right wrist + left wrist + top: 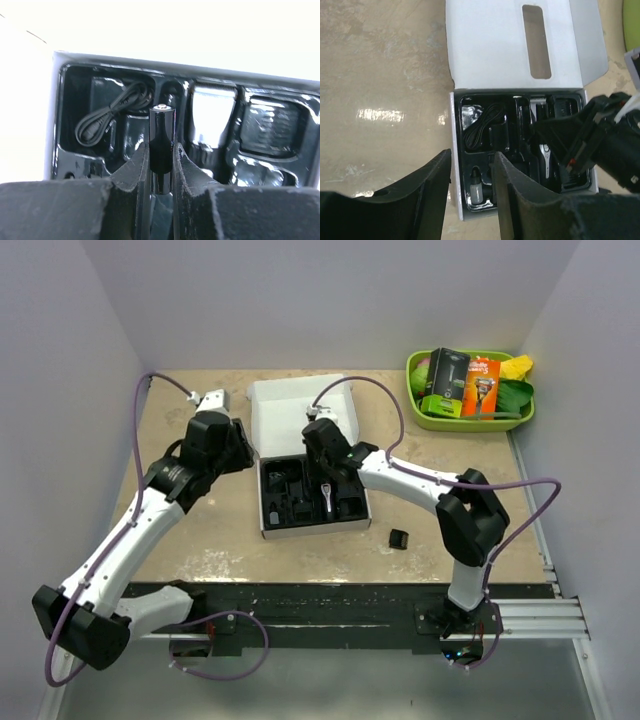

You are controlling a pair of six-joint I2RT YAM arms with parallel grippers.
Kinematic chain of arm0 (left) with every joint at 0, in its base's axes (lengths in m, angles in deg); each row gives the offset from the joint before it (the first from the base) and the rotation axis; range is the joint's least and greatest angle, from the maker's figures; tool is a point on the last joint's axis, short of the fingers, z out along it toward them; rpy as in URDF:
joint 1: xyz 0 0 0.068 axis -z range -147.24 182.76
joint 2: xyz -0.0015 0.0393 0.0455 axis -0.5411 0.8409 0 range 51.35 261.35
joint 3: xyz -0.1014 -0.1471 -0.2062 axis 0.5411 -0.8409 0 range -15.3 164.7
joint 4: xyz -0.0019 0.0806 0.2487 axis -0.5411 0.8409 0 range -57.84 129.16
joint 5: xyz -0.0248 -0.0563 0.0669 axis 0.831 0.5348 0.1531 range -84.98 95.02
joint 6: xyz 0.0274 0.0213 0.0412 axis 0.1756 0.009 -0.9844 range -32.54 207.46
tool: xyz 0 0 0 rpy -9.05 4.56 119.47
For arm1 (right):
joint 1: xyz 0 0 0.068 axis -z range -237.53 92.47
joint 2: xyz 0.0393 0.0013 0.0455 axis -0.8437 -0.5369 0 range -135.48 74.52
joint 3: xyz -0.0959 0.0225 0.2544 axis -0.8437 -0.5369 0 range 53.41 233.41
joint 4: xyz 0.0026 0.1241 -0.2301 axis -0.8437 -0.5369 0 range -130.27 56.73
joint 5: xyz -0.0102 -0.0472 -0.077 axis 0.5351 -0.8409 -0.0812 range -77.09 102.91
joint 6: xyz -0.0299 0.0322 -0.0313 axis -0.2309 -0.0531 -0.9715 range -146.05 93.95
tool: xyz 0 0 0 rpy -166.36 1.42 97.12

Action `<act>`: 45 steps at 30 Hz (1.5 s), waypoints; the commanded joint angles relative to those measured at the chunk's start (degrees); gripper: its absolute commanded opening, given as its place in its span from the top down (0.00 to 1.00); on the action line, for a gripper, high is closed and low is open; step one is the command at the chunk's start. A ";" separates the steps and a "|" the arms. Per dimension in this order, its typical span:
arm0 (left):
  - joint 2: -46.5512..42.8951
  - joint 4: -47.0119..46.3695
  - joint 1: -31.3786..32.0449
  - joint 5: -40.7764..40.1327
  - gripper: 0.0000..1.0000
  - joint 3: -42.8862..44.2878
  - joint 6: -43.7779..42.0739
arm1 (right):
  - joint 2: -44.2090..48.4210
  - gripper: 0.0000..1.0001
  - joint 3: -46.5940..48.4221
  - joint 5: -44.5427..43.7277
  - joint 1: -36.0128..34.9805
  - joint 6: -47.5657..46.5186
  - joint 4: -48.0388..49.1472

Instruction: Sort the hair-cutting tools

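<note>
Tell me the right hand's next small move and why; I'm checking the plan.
Probably ease the right hand straight down. It is shut on the slim black tool, which hangs above the black insert and does not look seated in a slot yet.

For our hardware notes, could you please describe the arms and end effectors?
The left arm and right arm have white links and black joints, each with a purple cable. Left end effector and right end effector: two thick black fingers each.

Left tool [471, 167] stands parted while right tool [161, 155] is clamped tight.
</note>
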 commanded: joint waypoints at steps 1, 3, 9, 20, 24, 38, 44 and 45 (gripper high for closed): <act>-5.11 1.30 0.10 1.23 0.55 -4.07 -2.37 | -1.88 1.00 4.03 0.83 -0.21 -0.93 1.59; -6.51 2.08 0.10 2.10 0.54 -4.60 -2.37 | -3.20 1.00 4.29 0.92 -0.30 -0.75 1.50; -8.80 2.00 0.10 3.52 0.54 -6.54 -2.10 | -5.05 1.00 4.91 1.19 -0.30 -0.22 1.77; -9.51 1.21 0.10 4.48 0.53 -7.51 -2.28 | -7.77 0.99 5.44 -0.39 -0.65 1.01 1.42; -9.33 1.12 0.10 4.66 0.53 -7.51 -2.45 | -8.30 0.93 6.05 -1.71 -0.65 2.06 0.18; -8.98 0.51 0.10 5.10 0.53 -7.86 -2.72 | -6.55 0.67 7.28 -5.23 -0.56 2.68 -2.19; -8.28 0.25 0.10 5.80 0.53 -7.77 -2.63 | -4.96 0.64 7.90 -6.02 -0.65 2.15 -2.98; -8.37 0.25 0.10 5.80 0.53 -7.77 -2.63 | -5.05 0.64 8.07 -6.02 -0.74 2.15 -3.15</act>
